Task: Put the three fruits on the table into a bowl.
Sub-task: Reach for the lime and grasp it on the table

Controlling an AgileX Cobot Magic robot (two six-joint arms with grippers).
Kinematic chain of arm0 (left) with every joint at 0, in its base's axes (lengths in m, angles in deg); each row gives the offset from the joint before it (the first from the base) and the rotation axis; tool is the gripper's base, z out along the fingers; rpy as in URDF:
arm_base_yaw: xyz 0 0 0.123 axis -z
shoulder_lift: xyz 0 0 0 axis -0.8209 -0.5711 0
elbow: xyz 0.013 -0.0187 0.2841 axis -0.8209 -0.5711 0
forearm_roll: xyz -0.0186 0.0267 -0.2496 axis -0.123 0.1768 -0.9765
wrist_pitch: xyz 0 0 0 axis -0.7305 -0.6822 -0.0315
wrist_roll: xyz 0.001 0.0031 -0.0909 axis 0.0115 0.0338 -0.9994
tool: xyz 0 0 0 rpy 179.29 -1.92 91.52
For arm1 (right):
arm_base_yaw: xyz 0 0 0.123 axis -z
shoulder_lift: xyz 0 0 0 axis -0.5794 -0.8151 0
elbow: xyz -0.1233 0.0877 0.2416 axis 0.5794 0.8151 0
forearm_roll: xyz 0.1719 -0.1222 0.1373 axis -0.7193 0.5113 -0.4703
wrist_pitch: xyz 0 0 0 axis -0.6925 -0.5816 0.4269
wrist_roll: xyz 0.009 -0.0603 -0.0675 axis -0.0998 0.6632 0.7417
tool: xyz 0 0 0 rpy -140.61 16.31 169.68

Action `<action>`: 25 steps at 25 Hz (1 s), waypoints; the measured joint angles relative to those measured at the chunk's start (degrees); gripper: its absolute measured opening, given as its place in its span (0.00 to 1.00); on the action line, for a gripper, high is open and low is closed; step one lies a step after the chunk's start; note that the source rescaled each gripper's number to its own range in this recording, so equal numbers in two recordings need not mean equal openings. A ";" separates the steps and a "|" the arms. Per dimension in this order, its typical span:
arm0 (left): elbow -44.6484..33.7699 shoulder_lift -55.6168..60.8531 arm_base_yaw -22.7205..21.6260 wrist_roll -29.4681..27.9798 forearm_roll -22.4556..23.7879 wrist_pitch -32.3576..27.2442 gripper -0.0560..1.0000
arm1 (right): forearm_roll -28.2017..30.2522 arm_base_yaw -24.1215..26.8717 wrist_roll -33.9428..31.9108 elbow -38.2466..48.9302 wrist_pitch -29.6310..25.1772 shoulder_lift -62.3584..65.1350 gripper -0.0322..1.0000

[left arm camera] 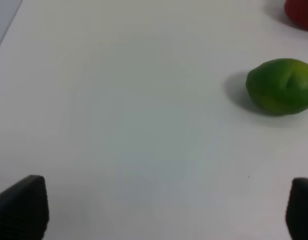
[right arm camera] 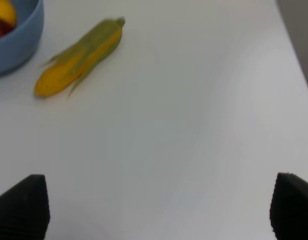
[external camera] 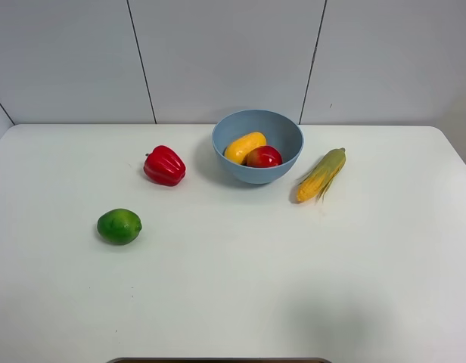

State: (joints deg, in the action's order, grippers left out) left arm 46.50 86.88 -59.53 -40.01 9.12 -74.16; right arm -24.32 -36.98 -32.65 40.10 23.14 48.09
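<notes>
From up high, the white desk (external camera: pixel 233 287) holds a blue bowl (external camera: pixel 257 175) near the back middle. The yellow mango (external camera: pixel 244 146) and the round red fruit (external camera: pixel 264 156) lie inside it, touching each other. So two fruits look done and one is left. The green lime (external camera: pixel 119 226) sits alone on the desk, on the left side toward the front, well apart from the bowl. A red pepper (external camera: pixel 164 165) sits roughly between the lime and the bowl, and a corn cob (external camera: pixel 321 174) lies just beside the bowl on the other side. No arm shows here. In the left wrist view, the left pincer (left arm camera: pixel 161 210) is wide open and holds nothing. The lime is out in front of it and off to one side, not between its tips. A blurry red bit at the edge is probably the pepper. The lime is nearly round, so it should grab well from any side. In the right wrist view, the right pincer (right arm camera: pixel 158 207) is wide open and empty too. It faces the corn cob and the bowl, and no lime shows. The left arm looks nearer, so it should go for the lime.
</notes>
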 joint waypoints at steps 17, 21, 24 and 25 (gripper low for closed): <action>0.00 0.00 0.00 0.00 0.00 0.00 0.80 | -0.24 1.73 1.90 0.91 0.29 2.20 0.70; 0.00 0.00 0.00 0.00 0.00 0.00 0.80 | -0.24 1.73 1.90 0.91 0.29 2.20 0.70; 0.00 0.00 0.00 0.00 0.00 0.00 0.80 | -0.24 1.73 1.95 0.91 0.29 2.20 0.70; 0.00 0.00 0.00 0.00 0.00 0.00 0.80 | -0.24 1.73 1.95 0.91 0.29 2.20 0.70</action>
State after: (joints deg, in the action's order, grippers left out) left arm 46.50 86.88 -59.53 -40.01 9.12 -74.16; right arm -24.55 -35.25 -30.70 41.01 23.42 50.29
